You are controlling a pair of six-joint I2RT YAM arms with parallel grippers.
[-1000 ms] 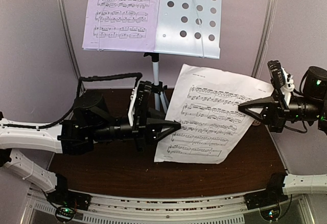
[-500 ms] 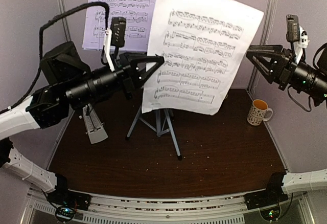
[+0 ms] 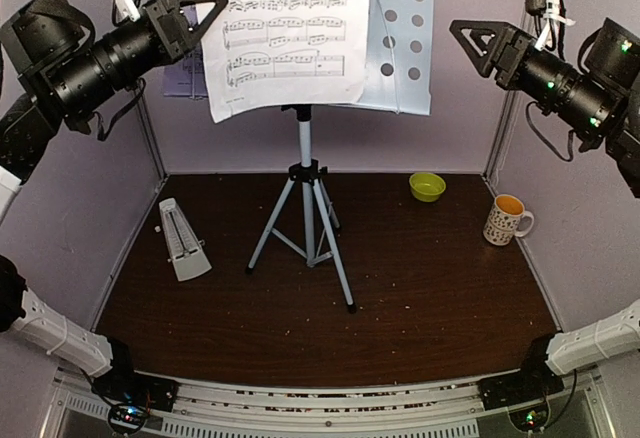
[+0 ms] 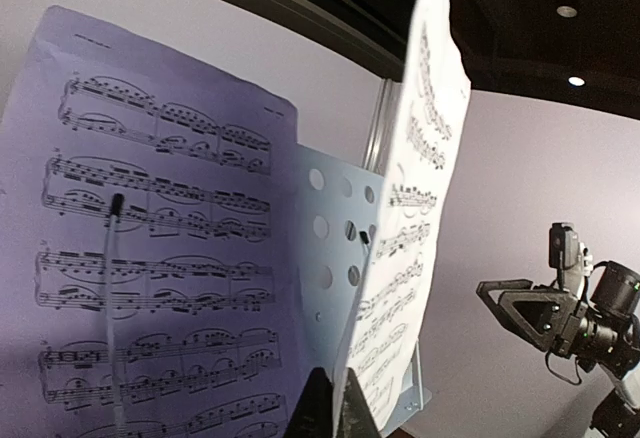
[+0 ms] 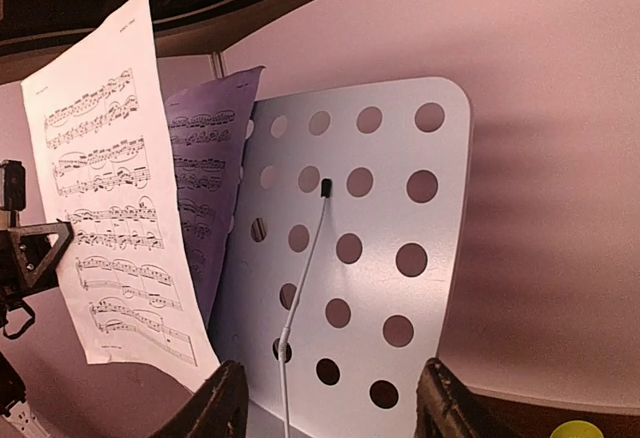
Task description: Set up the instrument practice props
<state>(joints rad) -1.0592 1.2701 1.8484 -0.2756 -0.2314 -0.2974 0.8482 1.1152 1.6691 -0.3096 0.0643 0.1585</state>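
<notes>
The music stand's perforated desk (image 3: pixel 402 43) sits high on its silver tripod (image 3: pixel 305 213). One sheet-music page (image 4: pixel 150 258) rests on the desk's left half, behind a wire holder. My left gripper (image 3: pixel 222 0) is shut on the left edge of a second page (image 3: pixel 290 28), which hangs in front of the desk; in the left wrist view that page (image 4: pixel 420 178) shows edge-on between the shut fingers (image 4: pixel 318 408). My right gripper (image 3: pixel 458 30) is open and empty, to the right of the desk (image 5: pixel 380 258) and facing it. The metronome (image 3: pixel 183 241) stands on the table at the left.
A yellow-green bowl (image 3: pixel 427 186) and a patterned mug (image 3: pixel 507 220) sit at the table's back right. Pale walls close in the back and both sides. A wire page holder (image 5: pixel 305 258) lies across the desk's bare right half.
The page was held low by both grippers a second ago. The right gripper has let go and opened; my left arm has lifted the page up in front of the stand's desk.
</notes>
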